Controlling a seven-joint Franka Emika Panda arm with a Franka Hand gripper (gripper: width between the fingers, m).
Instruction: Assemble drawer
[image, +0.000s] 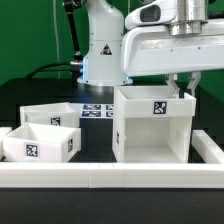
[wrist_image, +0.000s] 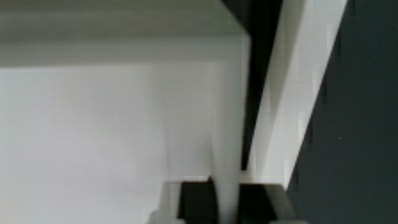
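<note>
Three white drawer parts sit on the table (image: 96, 137): you've got the tall housing (image: 150, 130) toward the exterior view's right, the front tray (image: 40, 148) and rear tray (image: 52, 108) close together at the left, and the marker board (image: 95, 110) behind. Your end effector (image: 186, 88) is at the housing's top right wall. Its fingers (wrist_image: 189, 203) straddle a thin white edge, and it's clamped between them.
</note>
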